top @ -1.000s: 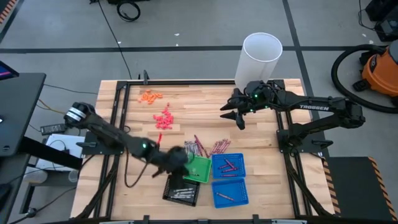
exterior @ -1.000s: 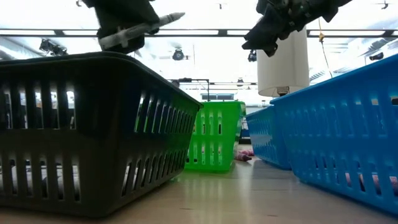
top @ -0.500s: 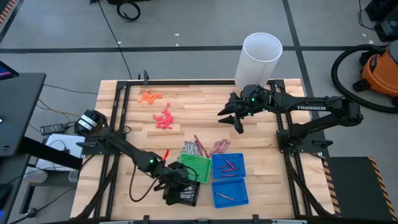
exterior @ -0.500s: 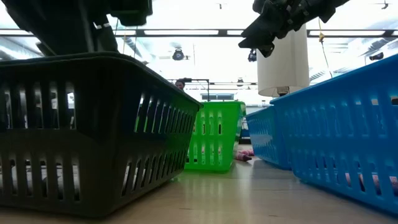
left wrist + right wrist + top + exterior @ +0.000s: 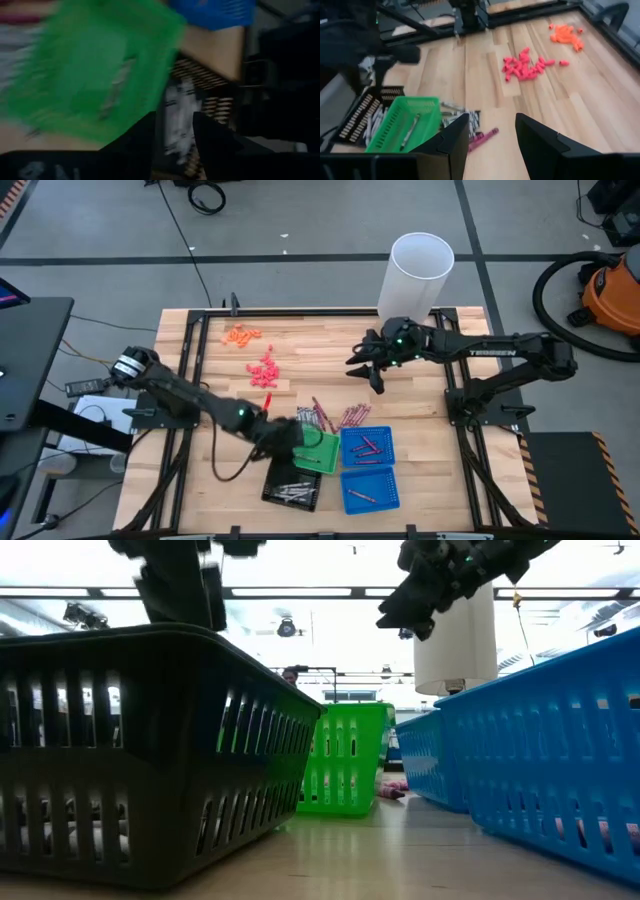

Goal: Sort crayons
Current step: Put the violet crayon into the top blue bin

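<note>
Loose crayons, grey and maroon, lie in a pile on the table beside the trays; the right wrist view shows these crayons too. More grey ones lie in the black tray, maroon ones in the two blue trays, and one in the green tray. My left gripper hangs open over the place where the green and black trays meet, its fingers empty. My right gripper is open and empty, raised over the table's far middle.
A cluster of pink bits and one of orange bits lie at the far left. A tall white cylinder stands at the far edge behind my right arm. The second blue tray sits at the near edge.
My left gripper was shut on a grey crayon above the trays. It dipped toward the near edge over the black tray, opened and let the crayon go. It has come back up toward the green tray, empty. My right gripper has edged toward the table's left.
</note>
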`<action>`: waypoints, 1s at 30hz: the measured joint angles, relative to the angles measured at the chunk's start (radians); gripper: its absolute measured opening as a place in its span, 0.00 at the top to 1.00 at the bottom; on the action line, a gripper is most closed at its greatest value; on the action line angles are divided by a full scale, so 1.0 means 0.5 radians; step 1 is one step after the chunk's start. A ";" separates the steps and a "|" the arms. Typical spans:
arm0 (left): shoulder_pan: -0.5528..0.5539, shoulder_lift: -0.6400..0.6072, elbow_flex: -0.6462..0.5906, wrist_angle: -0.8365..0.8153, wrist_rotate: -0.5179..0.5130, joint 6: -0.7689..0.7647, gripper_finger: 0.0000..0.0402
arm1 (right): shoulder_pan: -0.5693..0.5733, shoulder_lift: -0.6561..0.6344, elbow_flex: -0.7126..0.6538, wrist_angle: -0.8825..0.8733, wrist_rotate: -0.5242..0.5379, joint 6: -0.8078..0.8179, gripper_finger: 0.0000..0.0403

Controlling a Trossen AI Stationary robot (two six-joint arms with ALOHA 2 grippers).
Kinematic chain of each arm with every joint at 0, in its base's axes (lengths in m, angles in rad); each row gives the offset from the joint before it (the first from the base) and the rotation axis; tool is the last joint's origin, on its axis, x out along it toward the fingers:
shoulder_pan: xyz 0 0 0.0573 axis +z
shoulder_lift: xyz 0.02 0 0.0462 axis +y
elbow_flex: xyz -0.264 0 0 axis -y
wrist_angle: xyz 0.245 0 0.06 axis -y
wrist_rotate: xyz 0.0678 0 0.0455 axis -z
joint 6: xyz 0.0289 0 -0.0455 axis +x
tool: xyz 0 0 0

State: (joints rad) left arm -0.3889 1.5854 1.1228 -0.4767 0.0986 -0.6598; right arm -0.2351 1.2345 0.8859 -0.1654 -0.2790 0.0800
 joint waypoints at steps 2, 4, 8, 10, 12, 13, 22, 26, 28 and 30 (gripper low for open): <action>0.099 -0.023 -0.002 -0.065 0.001 0.041 0.65 | 0.007 0.066 -0.002 -0.002 -0.016 0.053 0.58; 0.188 -0.048 -0.001 -0.156 0.001 0.136 0.65 | 0.015 0.149 -0.002 0.003 -0.032 0.098 0.58; 0.353 -0.057 -0.002 -0.207 -0.004 0.349 0.65 | 0.040 0.315 -0.002 0.032 -0.052 0.180 0.58; 0.415 -0.063 -0.002 -0.210 -0.002 0.476 0.65 | 0.054 0.381 -0.002 0.027 -0.053 0.202 0.58; 0.470 -0.063 -0.002 -0.258 -0.001 0.587 0.65 | 0.070 0.435 -0.002 0.026 -0.048 0.209 0.58; 0.492 -0.063 -0.002 -0.283 0.000 0.636 0.65 | 0.077 0.453 -0.002 0.019 -0.037 0.216 0.58; 0.604 -0.064 -0.216 -0.031 0.037 0.774 0.65 | 0.196 0.525 -0.001 0.023 -0.037 0.320 0.58; 0.618 -0.064 -0.356 0.216 0.015 0.623 0.65 | 0.240 0.648 0.061 -0.002 -0.043 0.314 0.58; 0.614 -0.071 -0.413 0.296 -0.020 0.524 0.65 | 0.269 0.732 0.137 -0.030 -0.008 0.251 0.58; 0.601 -0.097 -0.453 0.332 -0.075 0.447 0.65 | 0.283 0.820 0.226 -0.063 0.067 0.198 0.58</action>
State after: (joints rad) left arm -0.0885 1.5367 0.8962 -0.3105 0.0610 -0.4362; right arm -0.0934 1.6446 0.9987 -0.1967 -0.2454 0.1791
